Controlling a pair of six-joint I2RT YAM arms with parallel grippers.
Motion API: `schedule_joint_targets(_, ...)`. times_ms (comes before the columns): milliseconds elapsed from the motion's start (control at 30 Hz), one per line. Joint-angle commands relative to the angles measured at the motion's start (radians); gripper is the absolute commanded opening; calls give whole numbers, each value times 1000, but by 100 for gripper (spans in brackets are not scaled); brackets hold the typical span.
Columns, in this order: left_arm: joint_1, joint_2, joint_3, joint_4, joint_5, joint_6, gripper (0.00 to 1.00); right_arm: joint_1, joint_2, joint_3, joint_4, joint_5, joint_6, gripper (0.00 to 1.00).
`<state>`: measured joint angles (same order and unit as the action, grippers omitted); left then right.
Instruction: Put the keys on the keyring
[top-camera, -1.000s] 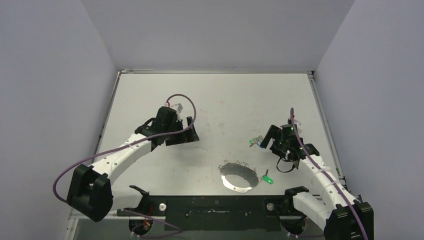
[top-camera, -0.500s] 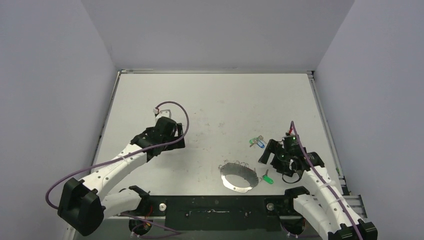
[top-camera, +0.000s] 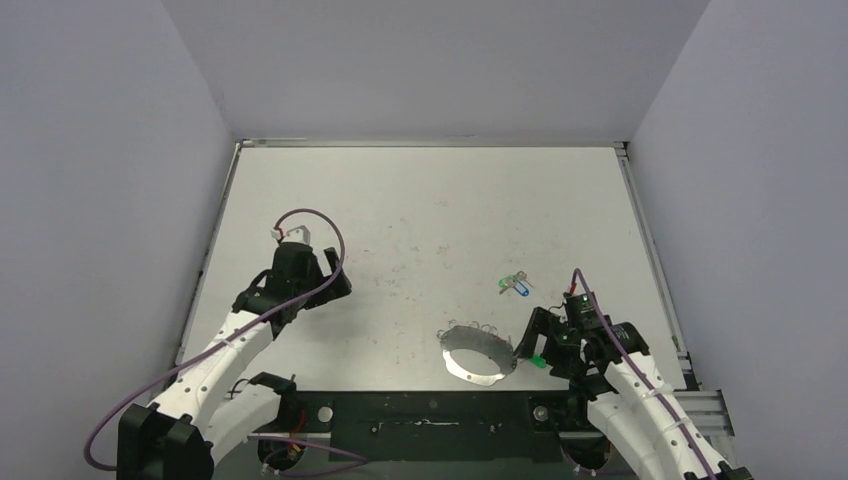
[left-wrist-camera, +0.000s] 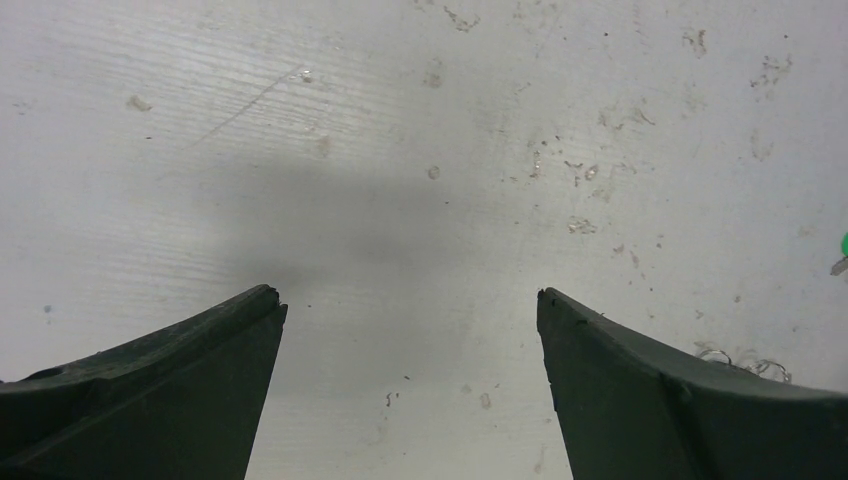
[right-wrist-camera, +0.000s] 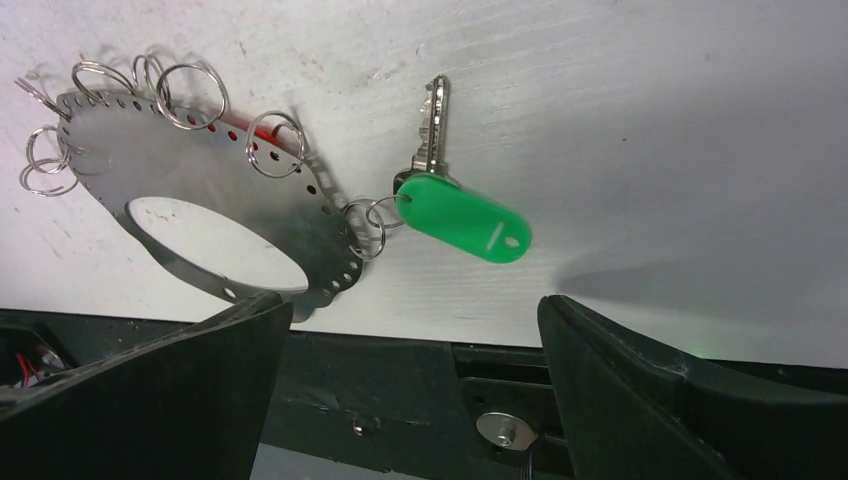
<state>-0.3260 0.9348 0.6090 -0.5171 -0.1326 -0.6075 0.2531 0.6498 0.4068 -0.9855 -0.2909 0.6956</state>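
The right claw (right-wrist-camera: 412, 305) stood spread wide, holding nothing. Just ahead of its fingertips lay a small silver key with an oblong green plastic tag (right-wrist-camera: 450, 205), blade pointing straight away from the claw, tag slanting toward the right finger. A small wire loop (right-wrist-camera: 365, 228) linked it to the large silver sheet-metal hoop (right-wrist-camera: 200, 190), ahead-left. The left claw (left-wrist-camera: 408, 295) was also spread, over the scuffed white table (left-wrist-camera: 400, 150).

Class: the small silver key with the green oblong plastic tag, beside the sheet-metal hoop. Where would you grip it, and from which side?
Probably the green plastic tag, from straight above, pinching across its narrow width. It lies flat on the table, bulkier than the thin silver key; its long edges are free, only one end links to the sheet-metal hoop.
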Motion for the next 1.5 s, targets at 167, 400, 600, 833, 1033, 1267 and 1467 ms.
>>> schedule_joint_targets(167,-134,136,-16,179,149,-80,97,44,66,-44,178,-90,55,98)
schedule_joint_targets(400,-383,222,-23,293,94,-170,88,122,164,-49,400,-107,85,97)
schedule_joint_targets(600,-467,220,-112,432,93,-274,87,239,315,-36,643,-108,141,96)
schedule_joint_targets(833,-481,192,-208,536,129,-373,83,396,496,94,706,-66,119,96)
schedule_joint_targets(1033,-482,157,-284,601,168,-428,80,408,441,104,649,4,111,95)
schedule_joint_targets(1267,-485,221,-300,685,222,-439,71,407,407,63,622,-2,101,93)
schedule_joint_targets(1467,-498,353,-251,738,257,-422,62,408,426,-3,711,-57,128,85)
